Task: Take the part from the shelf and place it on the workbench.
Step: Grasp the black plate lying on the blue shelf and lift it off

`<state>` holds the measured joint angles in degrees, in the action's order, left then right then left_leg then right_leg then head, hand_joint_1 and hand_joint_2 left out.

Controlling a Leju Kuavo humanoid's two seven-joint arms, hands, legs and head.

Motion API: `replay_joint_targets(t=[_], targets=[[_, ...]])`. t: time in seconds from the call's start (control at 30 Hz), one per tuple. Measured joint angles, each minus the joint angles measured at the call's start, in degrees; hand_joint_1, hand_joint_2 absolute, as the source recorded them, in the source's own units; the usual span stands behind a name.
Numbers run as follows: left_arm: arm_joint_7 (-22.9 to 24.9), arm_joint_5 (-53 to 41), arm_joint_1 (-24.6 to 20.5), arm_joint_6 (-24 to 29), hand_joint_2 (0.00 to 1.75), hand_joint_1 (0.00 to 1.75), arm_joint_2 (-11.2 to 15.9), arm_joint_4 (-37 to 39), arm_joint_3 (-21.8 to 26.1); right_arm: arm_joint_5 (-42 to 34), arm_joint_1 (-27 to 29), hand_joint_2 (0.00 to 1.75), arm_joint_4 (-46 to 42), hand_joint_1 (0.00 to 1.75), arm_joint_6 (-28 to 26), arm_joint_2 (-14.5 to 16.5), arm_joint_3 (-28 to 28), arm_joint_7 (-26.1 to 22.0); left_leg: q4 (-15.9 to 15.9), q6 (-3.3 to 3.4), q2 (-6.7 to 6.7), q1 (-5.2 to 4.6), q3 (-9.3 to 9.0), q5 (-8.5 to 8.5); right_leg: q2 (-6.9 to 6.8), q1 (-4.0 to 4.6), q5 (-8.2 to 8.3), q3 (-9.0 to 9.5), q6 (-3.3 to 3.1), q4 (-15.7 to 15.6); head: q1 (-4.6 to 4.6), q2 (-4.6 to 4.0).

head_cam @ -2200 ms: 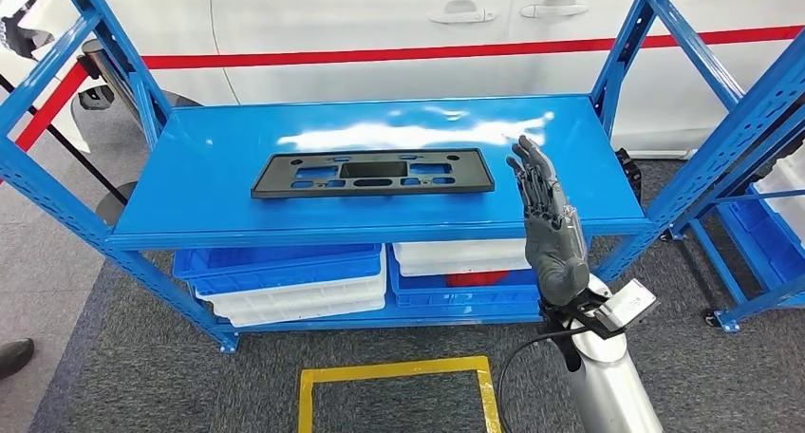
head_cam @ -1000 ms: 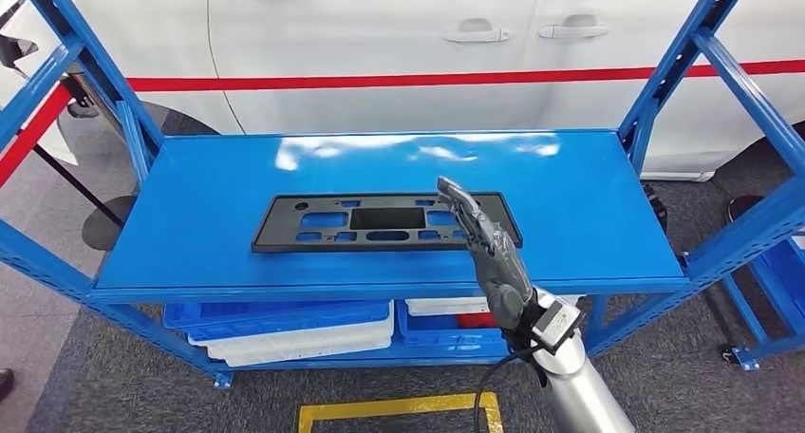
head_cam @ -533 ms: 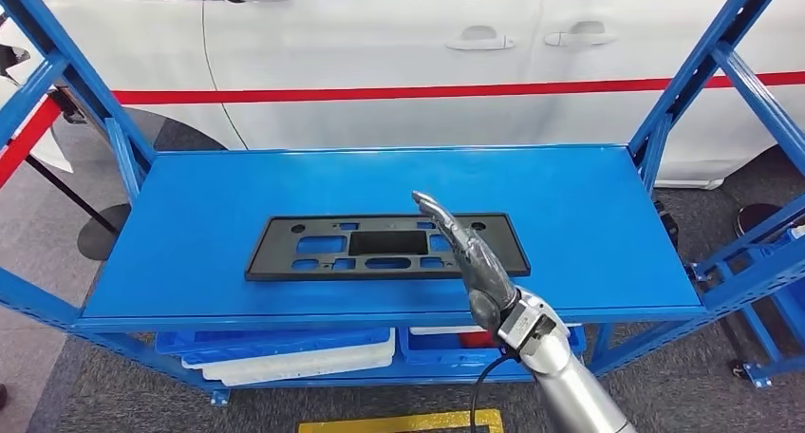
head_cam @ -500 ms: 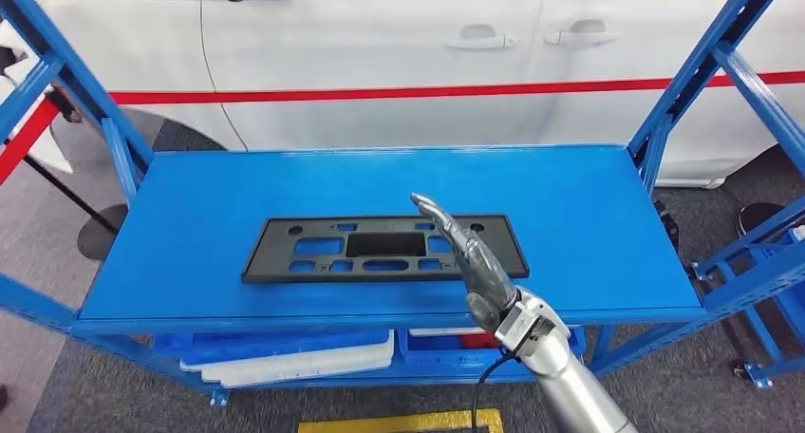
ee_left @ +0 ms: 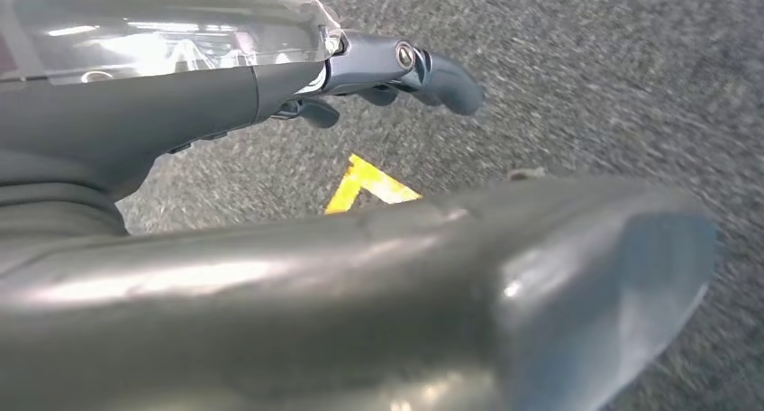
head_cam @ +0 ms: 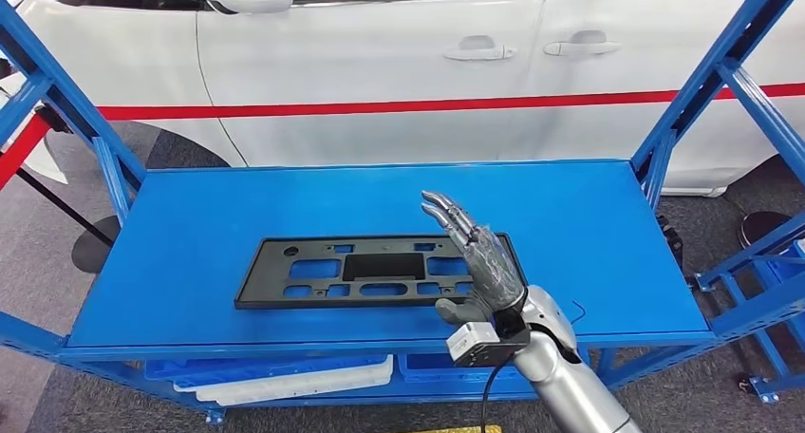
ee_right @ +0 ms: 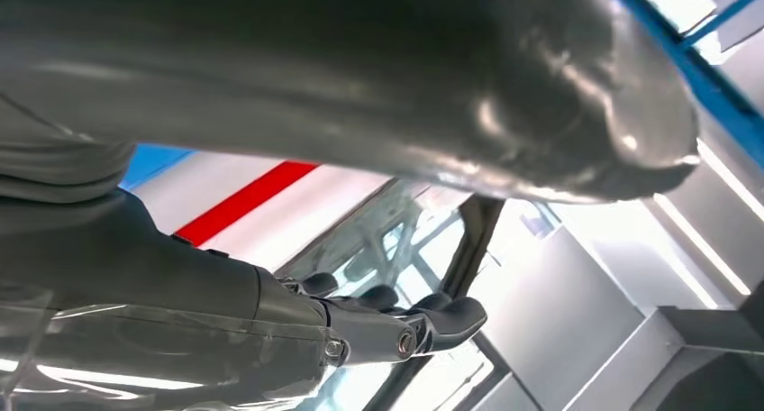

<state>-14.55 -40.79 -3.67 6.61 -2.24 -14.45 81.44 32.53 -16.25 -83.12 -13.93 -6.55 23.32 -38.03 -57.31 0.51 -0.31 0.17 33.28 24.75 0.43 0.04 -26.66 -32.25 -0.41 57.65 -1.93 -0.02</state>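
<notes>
A flat black plastic part point(head_cam: 361, 271) with several cut-outs lies on the top board of the blue shelf point(head_cam: 237, 205). My right hand point(head_cam: 475, 257) hovers over the part's right end, palm turned down, fingers stretched out and close together, thumb sticking out to the side; it holds nothing. The right wrist view looks past this hand's fingers point(ee_right: 396, 325) towards the white car. My left hand point(ee_left: 396, 68) hangs low over grey carpet, fingers loosely extended, nothing in it.
A white car point(head_cam: 427, 63) with a red stripe stands right behind the shelf. Blue uprights point(head_cam: 707, 82) frame both ends of the shelf. Blue and white bins point(head_cam: 294, 376) sit on the lower level. A second blue rack point(head_cam: 769, 272) stands at the right.
The camera has come closer and lower to the shelf. My right hand moved in from the shelf's right side over the part's right end and has rolled palm down.
</notes>
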Motion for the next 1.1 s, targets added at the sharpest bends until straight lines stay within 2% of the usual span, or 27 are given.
replay_joint_targets(t=[0.07,0.1,0.17,0.2,0.23,0.27,0.33,0.4,0.43,0.5,0.57,0.63,0.7,0.73,0.77,0.8,0.83,0.9,0.93,1.03,1.1], targets=[[0.0,0.0,0.0,0.1,0.0,0.0,0.0,0.0,0.0,0.7,0.2,0.0,-0.3,0.0,-0.9,-0.7,-0.7,0.0,0.6,0.55,0.07,0.31,-0.46,-0.34,-0.05,-0.01,-1.26,-0.53,0.63,1.6,0.01,0.0],[0.1,0.0,-0.1,0.1,0.0,0.0,0.0,0.0,0.0,0.9,0.3,0.0,-0.4,0.0,-1.0,-1.0,-0.9,0.1,0.9,0.81,0.12,0.47,-0.68,-0.41,-0.08,-0.08,-2.68,-1.73,0.9,4.1,0.01,0.0],[0.1,0.0,-0.2,0.1,0.0,0.0,0.0,0.0,0.0,1.4,0.6,0.0,-0.5,0.0,-1.4,-1.5,-1.3,0.2,0.9,1.07,0.13,0.42,-0.78,-0.24,-0.1,-0.35,-5.99,-5.74,1.32,11.6,0.01,0.0],[0.1,0.0,-0.3,0.1,0.0,0.0,0.0,0.0,0.0,2.0,0.9,0.0,-0.4,0.0,-1.9,-1.7,-1.5,0.5,0.9,1.12,0.13,0.42,-0.8,-0.12,-0.12,-0.51,-6.85,-7.63,1.52,14.7,0.01,0.0],[0.1,0.0,-0.3,0.1,0.0,0.0,0.0,0.0,0.0,2.9,1.2,0.0,-0.4,0.0,-2.5,-1.9,-1.7,0.7,0.8,1.12,0.12,0.42,-0.86,0.03,-0.13,-0.67,-6.65,-8.7,1.68,16.2,0.01,0.0],[0.1,-0.1,-0.3,0.0,0.0,0.0,0.0,0.0,0.0,3.8,1.5,0.0,-0.4,0.0,-3.1,-2.3,-2.0,1.0,0.7,1.05,0.09,0.44,-0.97,0.21,-0.16,-0.83,-5.37,-8.67,1.8,15.4,0.01,0.0],[0.1,-0.2,-0.3,-0.3,0.0,0.0,0.0,0.0,0.0,5.6,1.8,0.0,-0.4,0.0,-4.4,-3.2,-2.8,1.1,0.4,0.78,0.01,0.46,-1.34,0.72,-0.33,-1.13,-1.1,-5.64,1.86,8.4,0.01,0.0],[0.1,-0.3,-0.3,-0.7,0.0,0.0,-0.1,0.0,0.0,8.0,2.4,0.0,-0.4,0.0,-5.6,-4.3,-3.9,1.1,0.0,0.24,-0.11,0.25,-1.51,1.28,-0.43,-1.05,1.2,-2.69,1.58,2.1,0.01,0.0],[0.1,-0.4,-0.3,-0.8,0.0,0.0,-0.1,0.0,0.0,9.8,2.9,0.0,-0.4,0.0,-6.2,-4.8,-4.6,1.3,-0.1,-0.1,-0.15,0.16,-1.53,1.48,-0.4,-0.93,1.3,-2.14,1.31,0.9,0.01,0.0],[0.1,-0.7,-0.3,-1.1,0.0,0.0,0.0,0.0,0.0,14.2,4.1,0.0,-0.3,0.0,-7.2,-6.0,-5.9,2.1,-0.1,-0.82,-0.16,0.22,-1.63,1.71,-0.26,-0.76,1.17,-2.04,0.58,0.7,0.01,0.0],[0.1,-1.0,-0.3,-1.3,0.0,0.0,0.0,0.0,0.0,17.7,5.2,0.0,-0.3,0.0,-7.8,-6.8,-7.1,3.0,-1.3,-1.5,-0.08,0.43,-1.28,2.79,-0.27,-0.86,1.21,-1.77,-0.18,0.4,0.01,0.0],[0.2,-1.3,-0.3,-1.6,0.0,0.0,0.0,0.0,-0.1,19.0,6.3,0.0,-0.3,0.0,-8.1,-7.4,-8.1,3.4,-6.7,-1.94,0.01,0.55,1.12,5.86,-0.37,-0.92,1.14,-1.53,-0.76,0.2,0.01,0.0],[0.4,-1.6,-0.3,-1.7,0.0,0.0,0.1,0.0,-0.2,19.3,7.6,0.0,-0.3,0.0,-8.1,-7.8,-9.1,3.5,-14.3,-2.17,0.02,0.59,4.89,9.06,-0.43,-0.76,0.99,-1.47,-1.04,0.2,0.01,0.0],[0.5,-1.7,-0.2,-1.8,0.0,0.0,0.1,0.0,-0.2,19.2,8.3,0.0,-0.4,0.0,-8.0,-8.0,-9.5,3.5,-16.5,-2.18,0.02,0.59,6.07,9.4,-0.41,-0.68,0.92,-1.41,-1.09,0.2,0.01,0.0],[0.6,-1.8,-0.2,-1.8,0.0,0.0,0.1,0.0,-0.2,19.0,9.0,0.0,-0.5,0.0,-7.9,-8.1,-9.9,3.3,-16.4,-2.09,0.02,0.58,6.19,8.59,-0.37,-0.62,0.84,-1.29,-1.09,0.2,0.01,0.0],[0.6,-1.9,-0.1,-1.8,0.0,0.0,0.1,0.0,-0.2,18.8,9.6,0.0,-0.8,0.0,-7.6,-8.2,-10.4,3.0,-14.1,-1.88,0.02,0.56,5.19,6.77,-0.31,-0.55,0.75,-1.1,-1.04,0.2,0.01,0.0],[0.6,-2.0,-0.2,-1.8,0.0,0.0,0.1,0.0,-0.2,18.4,10.1,0.0,-1.0,0.0,-7.3,-8.3,-10.9,2.7,-10.1,-1.52,0.01,0.5,3.33,4.46,-0.26,-0.49,0.62,-0.86,-0.97,0.2,0.01,0.0],[0.6,-2.2,-0.3,-1.8,0.0,0.0,0.3,0.0,-0.3,17.8,10.7,0.0,-1.6,0.0,-6.7,-8.4,-11.7,2.0,-2.9,-0.79,0.02,0.21,-0.11,1.73,-0.18,-0.27,0.39,-0.57,-0.66,0.3,0.01,0.0],[0.7,-2.2,-0.4,-1.8,0.0,0.0,0.4,0.0,-0.3,17.6,11.0,0.0,-1.9,0.0,-6.5,-8.5,-12.0,1.7,-1.0,-0.51,0.01,0.05,-0.97,1.34,-0.16,-0.23,0.34,-0.58,-0.42,0.3,0.01,0.0],[0.7,-2.3,-0.4,-1.8,0.0,0.0,0.5,0.0,-0.3,17.4,11.9,0.0,-2.8,0.0,-5.9,-8.7,-12.7,1.0,0.0,0.15,0.0,-0.03,-1.31,1.25,-0.14,-0.37,0.25,-0.65,0.53,0.4,0.01,0.0],[0.8,-2.3,-0.5,-1.8,0.0,0.0,0.5,0.0,-0.4,17.3,12.2,0.0,-3.7,0.0,-5.6,-8.9,-13.1,0.6,0.7,0.78,0.06,0.23,-1.62,0.86,-0.17,-0.42,-1.35,-1.53,1.15,2.6,0.01,0.0]])
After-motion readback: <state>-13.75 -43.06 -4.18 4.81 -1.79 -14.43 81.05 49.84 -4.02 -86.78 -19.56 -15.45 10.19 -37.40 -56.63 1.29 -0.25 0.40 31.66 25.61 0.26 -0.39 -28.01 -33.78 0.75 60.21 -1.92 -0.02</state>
